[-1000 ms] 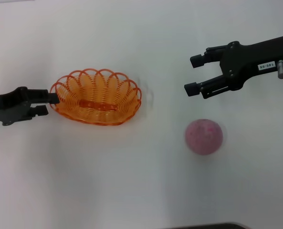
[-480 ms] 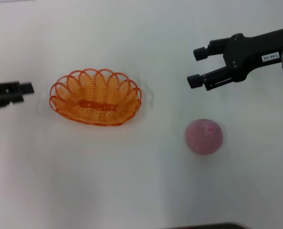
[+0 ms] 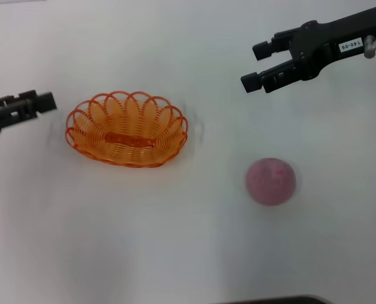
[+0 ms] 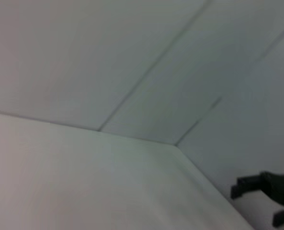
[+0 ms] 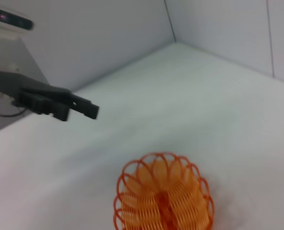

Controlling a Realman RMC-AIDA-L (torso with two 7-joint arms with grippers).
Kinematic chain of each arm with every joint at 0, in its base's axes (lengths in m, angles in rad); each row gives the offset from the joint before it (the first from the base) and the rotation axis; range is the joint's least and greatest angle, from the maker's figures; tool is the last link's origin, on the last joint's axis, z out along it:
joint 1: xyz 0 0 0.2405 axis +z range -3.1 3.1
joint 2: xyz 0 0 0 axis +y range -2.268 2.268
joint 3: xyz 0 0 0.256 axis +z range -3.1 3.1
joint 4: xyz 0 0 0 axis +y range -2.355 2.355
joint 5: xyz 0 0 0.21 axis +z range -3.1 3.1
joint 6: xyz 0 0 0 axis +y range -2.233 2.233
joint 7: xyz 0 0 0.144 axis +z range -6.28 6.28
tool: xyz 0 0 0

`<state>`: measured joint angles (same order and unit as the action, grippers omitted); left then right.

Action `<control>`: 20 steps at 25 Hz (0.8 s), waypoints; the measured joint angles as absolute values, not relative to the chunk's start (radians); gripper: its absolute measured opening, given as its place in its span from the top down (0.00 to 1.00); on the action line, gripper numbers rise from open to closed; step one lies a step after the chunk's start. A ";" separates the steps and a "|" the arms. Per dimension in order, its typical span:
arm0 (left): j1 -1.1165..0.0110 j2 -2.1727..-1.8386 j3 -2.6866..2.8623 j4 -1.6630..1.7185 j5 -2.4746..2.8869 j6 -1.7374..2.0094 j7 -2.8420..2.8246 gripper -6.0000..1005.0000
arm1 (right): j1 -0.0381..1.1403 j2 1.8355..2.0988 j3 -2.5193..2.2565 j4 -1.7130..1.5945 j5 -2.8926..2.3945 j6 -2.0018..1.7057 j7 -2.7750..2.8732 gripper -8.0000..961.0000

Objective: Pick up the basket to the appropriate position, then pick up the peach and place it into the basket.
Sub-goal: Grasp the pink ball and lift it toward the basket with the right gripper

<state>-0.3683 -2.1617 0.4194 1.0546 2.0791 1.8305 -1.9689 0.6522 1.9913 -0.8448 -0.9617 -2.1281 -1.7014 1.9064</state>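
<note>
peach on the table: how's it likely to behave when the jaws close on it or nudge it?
The peach looks round like a ball and sits free on the bare table, so an off-centre nudge would probably roll it. Its surface looks fuzzy rather than glossy, so likely decent grip. The right gripper, jaws open, looks barely wide enough to span it.

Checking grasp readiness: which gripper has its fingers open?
The right gripper, above the peach; its fingertips stand clearly apart. The left gripper beside the basket is partly open.

We see the oval orange wire basket [image 3: 127, 128] sitting upright and empty on the bench [image 3: 175, 240], and the speckled pink peach [image 3: 271, 181] lying well apart to its right.
</note>
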 joint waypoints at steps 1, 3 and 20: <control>-0.365 -2.163 0.429 1.047 2.079 1.831 -1.933 0.40 | 0.663 1.988 -0.848 -0.965 -2.147 -1.705 1.936 0.01; -0.356 -2.163 0.447 1.025 2.080 1.834 -1.840 0.39 | 0.682 1.983 -0.859 -0.983 -2.202 -1.717 1.988 0.01; -0.332 -2.161 0.481 0.992 2.125 1.854 -1.598 0.17 | 0.761 2.065 -1.023 -1.021 -2.594 -1.836 2.138 0.02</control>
